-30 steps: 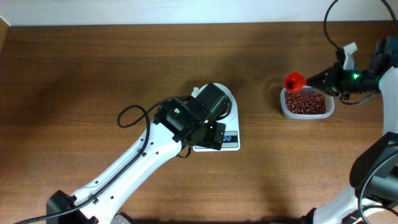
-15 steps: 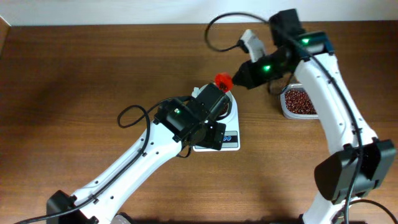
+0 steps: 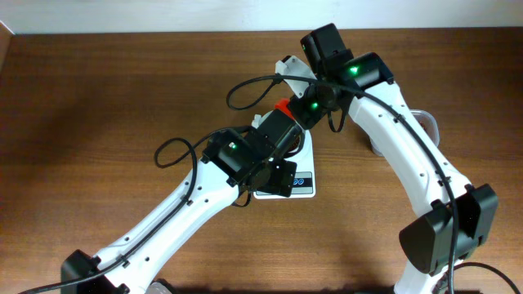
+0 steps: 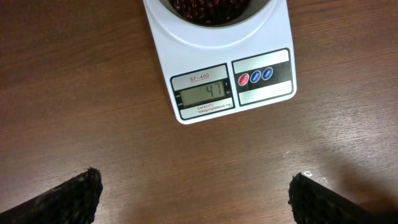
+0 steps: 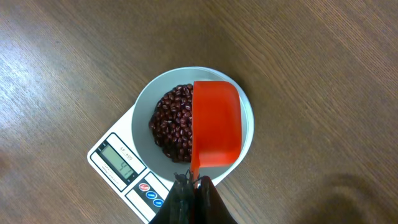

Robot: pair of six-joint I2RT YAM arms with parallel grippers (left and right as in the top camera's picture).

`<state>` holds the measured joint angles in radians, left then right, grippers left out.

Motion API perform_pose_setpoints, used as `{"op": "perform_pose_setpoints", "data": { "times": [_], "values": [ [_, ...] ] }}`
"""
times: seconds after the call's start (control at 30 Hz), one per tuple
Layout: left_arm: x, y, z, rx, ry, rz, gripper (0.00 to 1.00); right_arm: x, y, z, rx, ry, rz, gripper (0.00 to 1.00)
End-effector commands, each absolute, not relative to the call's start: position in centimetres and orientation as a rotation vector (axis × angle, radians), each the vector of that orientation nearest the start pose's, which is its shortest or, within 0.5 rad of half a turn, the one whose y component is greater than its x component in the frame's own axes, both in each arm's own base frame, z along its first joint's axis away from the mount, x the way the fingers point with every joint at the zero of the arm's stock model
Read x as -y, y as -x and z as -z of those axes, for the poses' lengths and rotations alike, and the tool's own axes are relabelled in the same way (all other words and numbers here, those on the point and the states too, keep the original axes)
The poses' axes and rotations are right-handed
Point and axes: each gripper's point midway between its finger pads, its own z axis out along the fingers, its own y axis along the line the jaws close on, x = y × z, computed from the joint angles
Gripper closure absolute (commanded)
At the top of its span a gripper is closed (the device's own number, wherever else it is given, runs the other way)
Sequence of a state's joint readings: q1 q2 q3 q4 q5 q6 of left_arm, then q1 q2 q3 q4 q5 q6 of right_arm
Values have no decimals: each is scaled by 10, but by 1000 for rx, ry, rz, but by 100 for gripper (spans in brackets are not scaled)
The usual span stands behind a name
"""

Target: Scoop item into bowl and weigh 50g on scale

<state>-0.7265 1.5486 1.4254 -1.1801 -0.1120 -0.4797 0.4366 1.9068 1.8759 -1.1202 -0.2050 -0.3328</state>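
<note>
Right wrist view, Ana: where do the beans sit?

In the small round white bowl (image 5: 144,102), Ben. The heap of tiny dark reddish-brown beans (image 5: 173,124) fills its left half, and the bowl stands on the small white digital kitchen scale (image 5: 118,163).

And the right half?

It is covered by the orange-red plastic measuring spoon (image 5: 216,127), which hangs over it with its handle running down into the right gripper (image 5: 193,183). The dark fingers are clenched on that handle. I cannot tell whether the spoon touches the beans or the rim.

What does the left wrist view give?

The scale's front edge on the brown wooden table (image 4: 74,93). The grey display (image 4: 205,94) reads a 4 and then a second digit I cannot make out for sure. Beside it are one red and two blue round buttons (image 4: 255,76). The left gripper (image 4: 196,180) hangs in front of the scale, with its black fingers (image 4: 68,196) spread wide at the bottom corners and grasping nothing.

Overhead?

The two arms meet over the scale. The left arm hides most of the bowl. A clear plastic tub (image 3: 426,122) peeks out behind the right arm, well apart from the scale.
</note>
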Motion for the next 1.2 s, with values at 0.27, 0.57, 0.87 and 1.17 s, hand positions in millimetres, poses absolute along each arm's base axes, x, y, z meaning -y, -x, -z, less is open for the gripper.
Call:
{"op": "perform_pose_setpoints", "data": {
  "times": [0.27, 0.57, 0.87, 1.17],
  "values": [
    [205, -258, -170, -2841, -327, 89, 1, -224, -400, -202, -2488, 1024, -317, 96],
    [205, -258, -170, -2841, -327, 89, 1, -108, -438, -197, -2704, 351, -306, 96],
    [205, -258, -170, -2841, -327, 89, 1, 21, -413, -175, -2882, -256, 15, 96],
    [205, -258, -170, -2841, -327, 89, 1, 53, -392, -98, -2949, -332, 305, 95]
  ]
}}
